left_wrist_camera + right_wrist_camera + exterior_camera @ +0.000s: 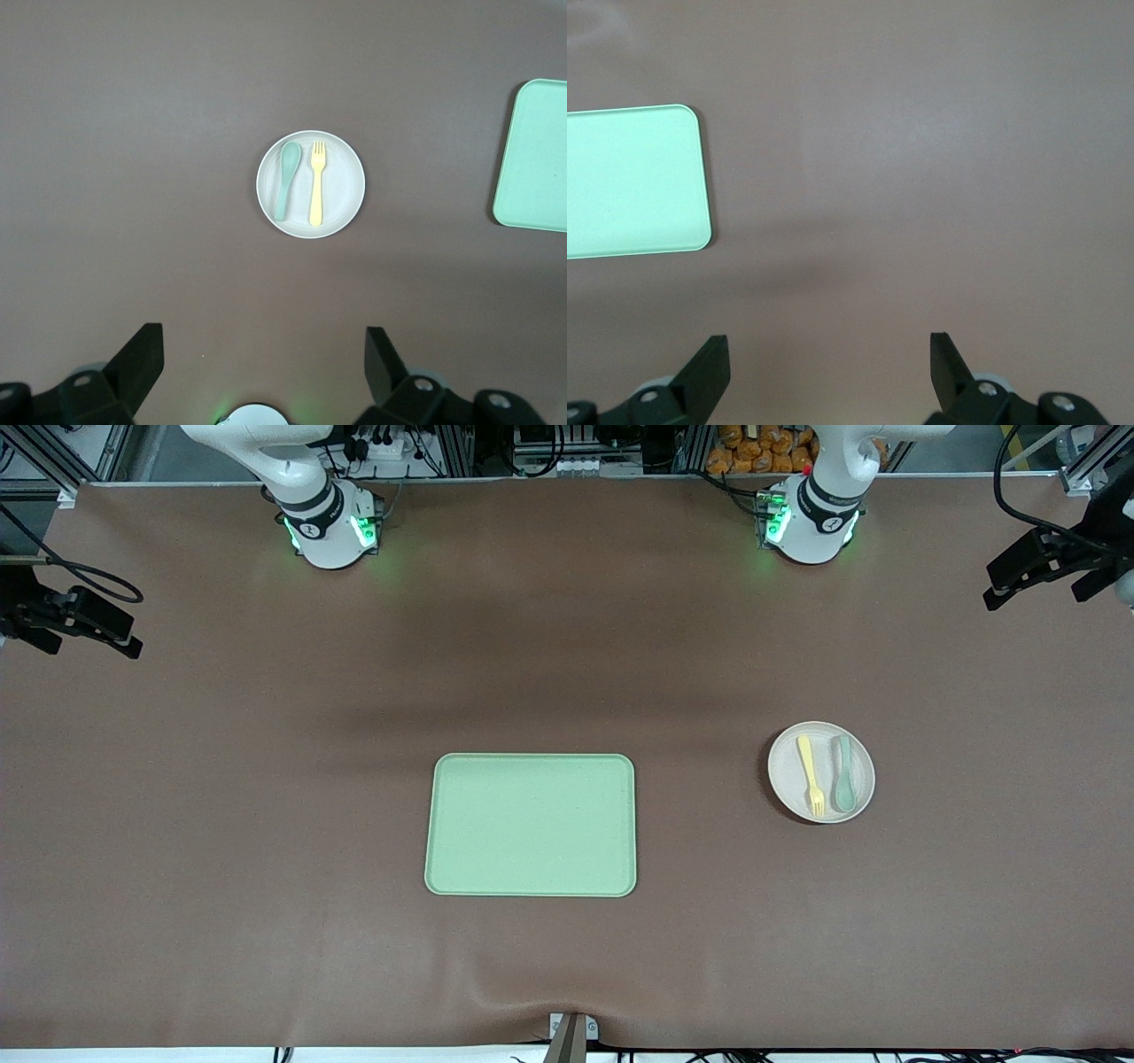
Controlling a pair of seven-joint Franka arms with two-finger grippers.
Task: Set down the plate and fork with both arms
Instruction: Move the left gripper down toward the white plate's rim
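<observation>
The small cream plate (pixel 788 766) lies on the brown table toward the left arm's end. The pale-yellow fork (pixel 810 773) lies on it, beside a grey-green spoon (pixel 843 773). In the left wrist view the plate (pixel 345 173), the fork (pixel 315 181) and the spoon (pixel 285 177) show well below my left gripper (pixel 263 341), which is open, empty and high over the table near its base. My right gripper (pixel 830 347) is open and empty, high over bare table. Both grippers show in the front view.
A light-green rectangular tray (pixel 532 824) lies mid-table, nearer to the front camera than the plate; it also shows in the left wrist view (pixel 536 155) and the right wrist view (pixel 633 181). The green-lit arm bases (pixel 811 522) (pixel 332 527) stand along the table's back edge.
</observation>
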